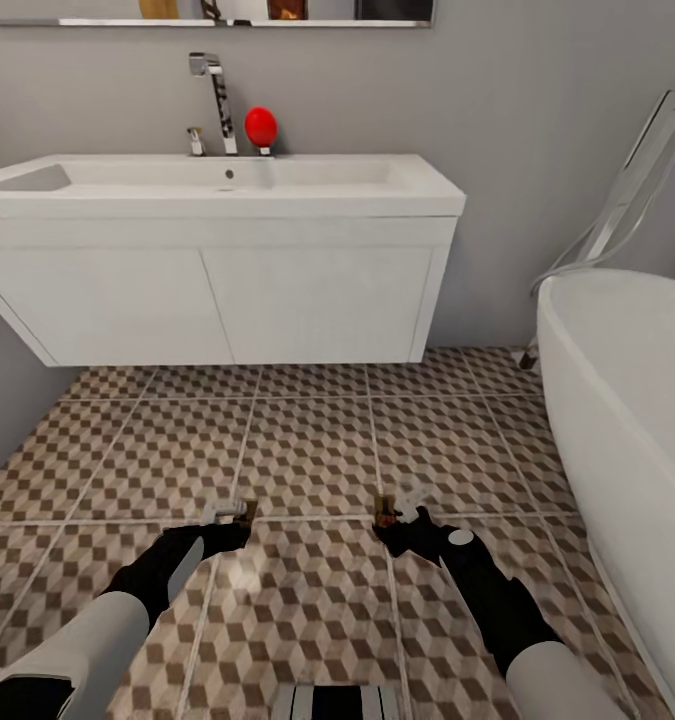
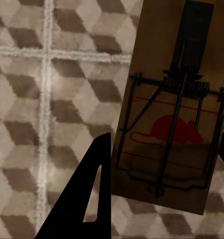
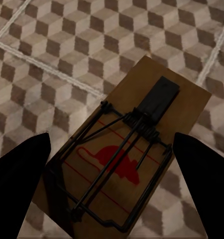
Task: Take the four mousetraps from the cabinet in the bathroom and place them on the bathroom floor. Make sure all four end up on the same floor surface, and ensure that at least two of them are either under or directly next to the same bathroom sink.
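**Over the tiles, two traps held short of the sink**

Left gripper (image 1: 239,514) pinches one mousetrap (image 2: 169,144); right gripper (image 1: 395,517) straddles another mousetrap (image 3: 119,159), its grip unclear. Both hover over the bathroom floor (image 1: 307,450), well apart from the sink (image 1: 217,190). Released now, they'd likely land too far from it.

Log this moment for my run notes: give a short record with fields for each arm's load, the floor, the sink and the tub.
left arm: left gripper holds a mousetrap, jaws at its sides
right arm: right gripper holds a second mousetrap above the tiles
floor: cube-pattern tiles
sink: ahead, white, chrome tap
bathtub: on the right
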You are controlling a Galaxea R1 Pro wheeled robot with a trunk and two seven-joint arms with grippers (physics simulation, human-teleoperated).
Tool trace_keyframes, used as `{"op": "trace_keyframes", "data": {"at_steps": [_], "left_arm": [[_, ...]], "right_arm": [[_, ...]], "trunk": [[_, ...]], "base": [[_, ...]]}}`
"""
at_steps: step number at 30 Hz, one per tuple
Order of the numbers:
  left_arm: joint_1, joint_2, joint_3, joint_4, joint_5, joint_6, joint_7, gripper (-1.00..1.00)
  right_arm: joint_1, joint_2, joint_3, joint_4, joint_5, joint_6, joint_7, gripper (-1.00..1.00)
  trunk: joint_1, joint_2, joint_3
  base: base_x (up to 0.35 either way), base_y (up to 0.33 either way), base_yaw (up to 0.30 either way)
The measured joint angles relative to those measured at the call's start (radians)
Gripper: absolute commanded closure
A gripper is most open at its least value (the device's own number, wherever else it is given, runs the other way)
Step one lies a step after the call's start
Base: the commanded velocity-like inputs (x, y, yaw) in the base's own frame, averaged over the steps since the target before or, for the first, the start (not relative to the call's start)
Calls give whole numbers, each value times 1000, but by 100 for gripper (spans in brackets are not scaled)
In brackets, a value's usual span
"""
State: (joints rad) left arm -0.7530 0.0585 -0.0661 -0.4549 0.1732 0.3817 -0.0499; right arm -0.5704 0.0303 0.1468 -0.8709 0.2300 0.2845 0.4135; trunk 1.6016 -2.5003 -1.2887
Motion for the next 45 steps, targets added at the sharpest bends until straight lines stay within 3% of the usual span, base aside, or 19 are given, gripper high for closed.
{"op": "trace_keyframes", "data": {"at_steps": [22, 45], "left_arm": [[0, 0, 0, 1, 0, 0, 0, 100], [0, -2, -1, 1, 0, 0, 0, 100]], "right_arm": [[0, -18, -3, -2, 1, -2, 0, 100], [0, -15, 0, -2, 0, -1, 0, 100]], "trunk": [[10, -5, -119], [19, -10, -237]], "base": [[0, 0, 0], [0, 0, 0]]}}
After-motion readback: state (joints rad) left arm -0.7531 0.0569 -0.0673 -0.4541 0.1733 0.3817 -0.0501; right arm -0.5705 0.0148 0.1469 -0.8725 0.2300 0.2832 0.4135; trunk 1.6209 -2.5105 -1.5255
